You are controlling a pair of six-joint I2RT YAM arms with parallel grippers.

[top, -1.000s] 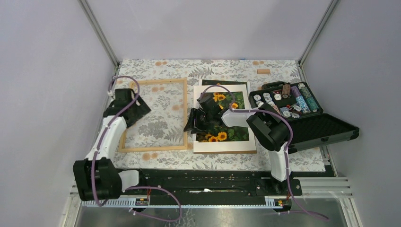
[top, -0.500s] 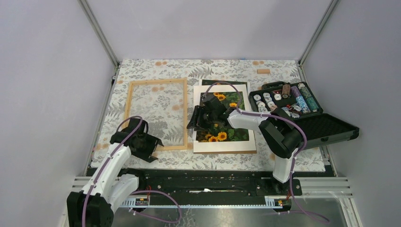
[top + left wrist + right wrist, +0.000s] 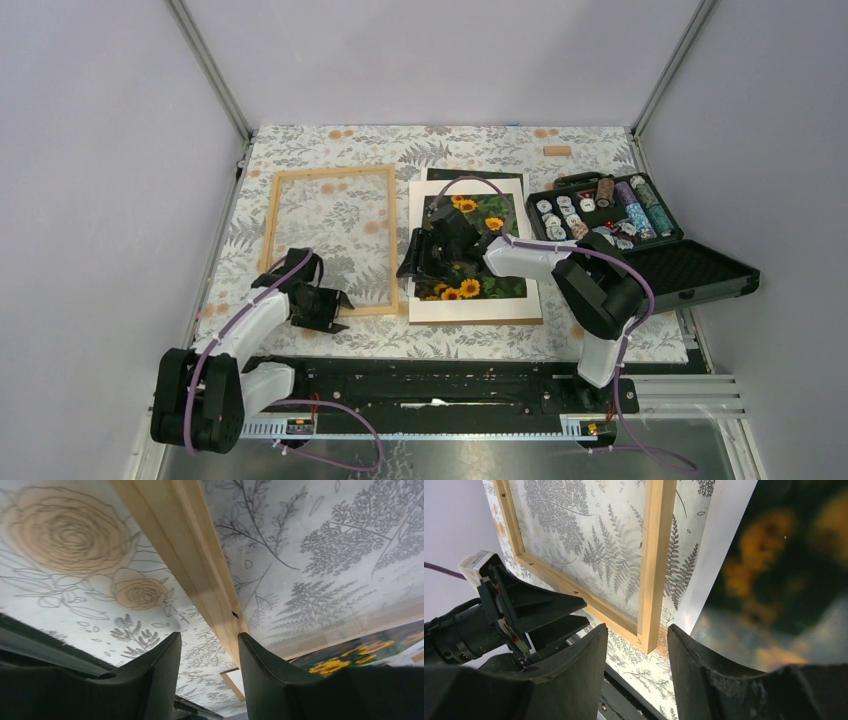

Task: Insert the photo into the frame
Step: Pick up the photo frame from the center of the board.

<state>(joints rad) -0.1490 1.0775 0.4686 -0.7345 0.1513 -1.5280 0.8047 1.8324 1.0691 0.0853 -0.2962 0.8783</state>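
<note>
Barely started: the photo [image 3: 497,216] lies beside the empty frame [image 3: 330,173], right hand [image 3: 415,262] part-open over its edge, left hand [image 3: 335,305] part-open at the frame's near rail, neither gripping.

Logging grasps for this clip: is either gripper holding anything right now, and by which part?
Nothing is held. The left gripper stands open at the near edge of the frame without clamping it. The right gripper hangs open over the photo.

even soft light, faint shadows, photo [image 3: 789,570] blurred in right wrist view
</note>
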